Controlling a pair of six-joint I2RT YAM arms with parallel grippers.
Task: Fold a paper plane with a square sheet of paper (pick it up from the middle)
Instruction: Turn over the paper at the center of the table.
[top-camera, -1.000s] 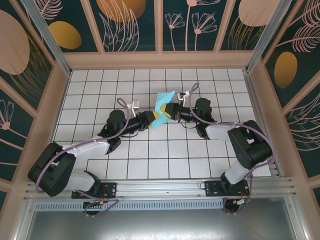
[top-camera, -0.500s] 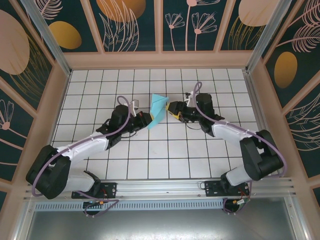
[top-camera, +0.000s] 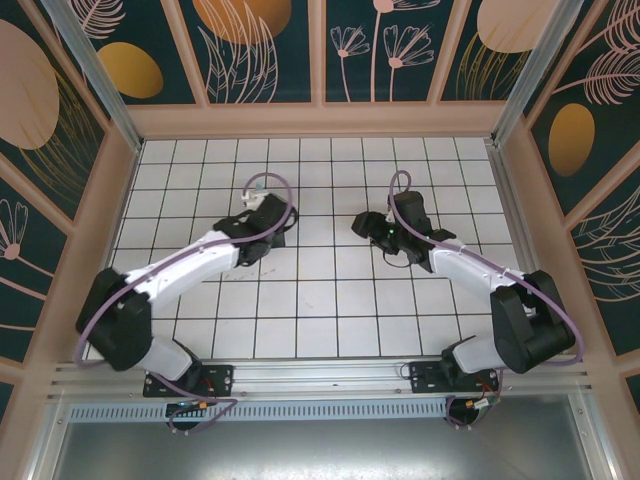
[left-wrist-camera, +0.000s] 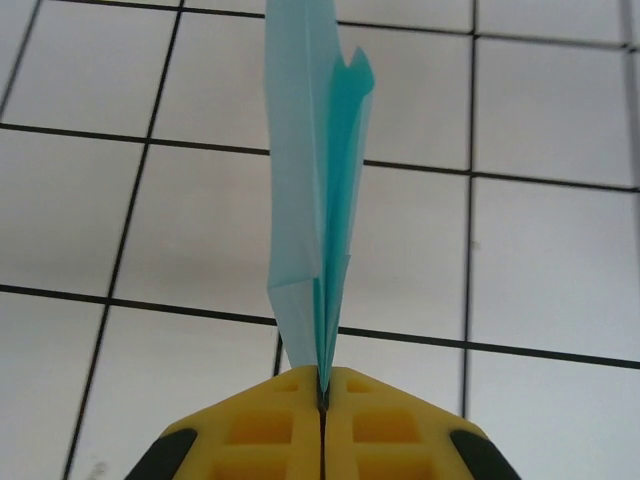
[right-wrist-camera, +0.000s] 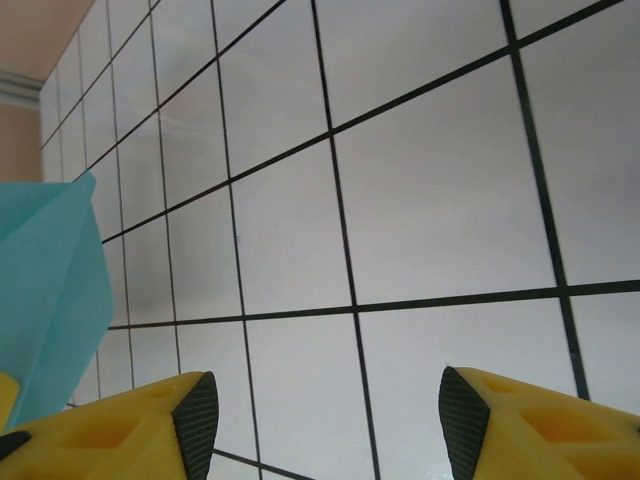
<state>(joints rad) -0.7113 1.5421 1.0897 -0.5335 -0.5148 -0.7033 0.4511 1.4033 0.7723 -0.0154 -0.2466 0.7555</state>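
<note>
**Handoff over: the right hand let go and the left hand carried the plane off alone**

A second earlier the right hand had been pinching the turquoise paper plane (left-wrist-camera: 318, 200) while the left closed on it over the middle of the surface (left-wrist-camera: 545, 260). By this moment the right hand (right-wrist-camera: 328, 400) had backed off to the right, with its fingers standing well apart and nothing between them. The left hand (left-wrist-camera: 322, 378) had swung away to the left of the middle with its fingers clamped shut on the plane's folded tail edge. We saw the plane edge-on there, layers pressed together and pointing out over the tiles. From the right wrist we only caught a corner of it off to the left. To us the folding looked basically finished, and we guessed only the set-down was left.
</note>
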